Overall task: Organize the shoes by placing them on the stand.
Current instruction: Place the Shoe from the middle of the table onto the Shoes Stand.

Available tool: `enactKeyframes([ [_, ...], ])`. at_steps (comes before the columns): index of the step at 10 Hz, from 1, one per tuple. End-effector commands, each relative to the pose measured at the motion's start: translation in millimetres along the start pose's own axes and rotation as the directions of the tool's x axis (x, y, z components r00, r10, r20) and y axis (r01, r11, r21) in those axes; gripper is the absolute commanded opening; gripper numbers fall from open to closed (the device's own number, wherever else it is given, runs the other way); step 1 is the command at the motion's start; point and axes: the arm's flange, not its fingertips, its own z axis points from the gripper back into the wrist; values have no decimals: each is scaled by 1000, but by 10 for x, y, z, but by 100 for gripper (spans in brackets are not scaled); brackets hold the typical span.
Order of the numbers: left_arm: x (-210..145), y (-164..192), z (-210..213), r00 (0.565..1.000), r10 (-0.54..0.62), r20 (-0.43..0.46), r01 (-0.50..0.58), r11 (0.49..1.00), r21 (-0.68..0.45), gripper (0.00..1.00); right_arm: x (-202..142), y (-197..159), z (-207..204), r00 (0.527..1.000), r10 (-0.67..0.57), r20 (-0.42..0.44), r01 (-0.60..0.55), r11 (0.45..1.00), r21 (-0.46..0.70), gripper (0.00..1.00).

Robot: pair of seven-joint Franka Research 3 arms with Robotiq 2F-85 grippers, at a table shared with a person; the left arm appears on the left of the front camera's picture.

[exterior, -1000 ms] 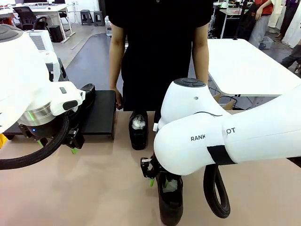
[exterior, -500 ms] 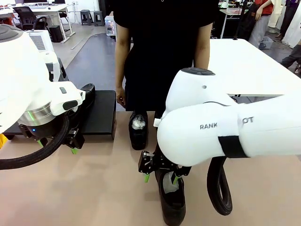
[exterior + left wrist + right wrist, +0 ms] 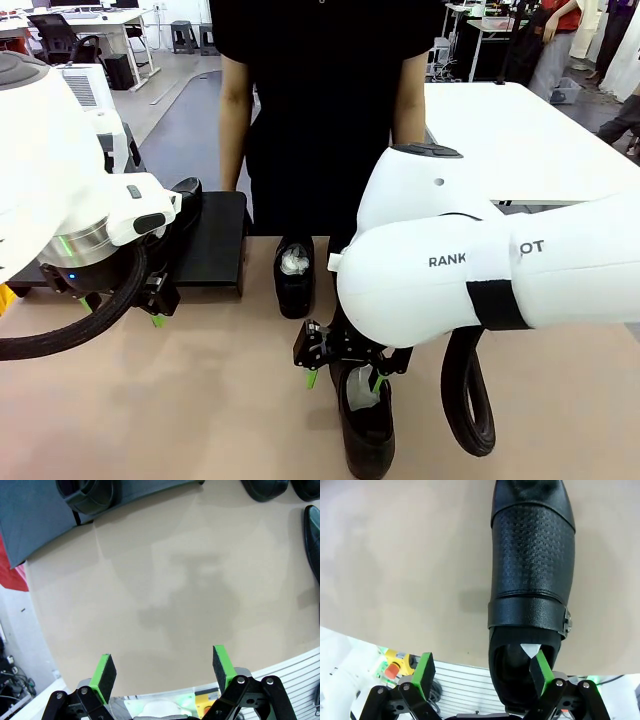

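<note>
Nearest the robot, the right gripper [image 3: 344,378] hangs low over the heel end of the near shoe [image 3: 366,432]. This shoe lies on the tan desk [image 3: 200,400] with its toe pointing away from the robot's side. In the right wrist view the fingers [image 3: 538,665] are spread wide and pinch nothing. One green pad sits over the shoe's opening, where a scrap of white paper [image 3: 530,650] shows, and the other is over bare desk beside the shoe. The upper is pebbled black leather crossed by a buckled strap [image 3: 527,612]

Further left and a little farther back, the left gripper [image 3: 120,312] hovers well above the desk, just in front of the stand [image 3: 215,240]. In the left wrist view its fingers [image 3: 106,672] are also spread apart, with only bare desk between them

Beyond the right gripper, a second shoe [image 3: 294,275] rests mid-desk just beside the stand's right edge. It is stuffed with white paper and its toe faces the robot

The flat black stand sits at the far left of the desk. A third shoe [image 3: 187,193] lies on it, partly hidden behind the left arm [image 3: 60,200]

At the far edge a person [image 3: 320,120] in black stands with arms hanging down
</note>
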Motion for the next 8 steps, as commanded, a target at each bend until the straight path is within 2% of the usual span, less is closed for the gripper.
enactKeyframes([
  [1,0,5,10,1000,7,1,-7,1000,-3,100,13,41,-9,1000,-14,28,15,1000,-12,100],
  [5,0,5,10,1000,7,1,-7,1000,-3,100,13,41,-9,1000,-14,28,15,1000,-12,100],
  [6,0,5,10,1000,7,1,-7,1000,-3,100,2,0,-4,1000,-1,0,1,1000,0,100],
  [7,0,5,10,1000,7,1,-7,1000,-3,100,-158,-98,255,996,52,77,-49,998,-40,100],
  [8,0,5,10,1000,7,1,-7,1000,-3,100,-223,-327,527,993,56,106,-51,998,-48,100],
])
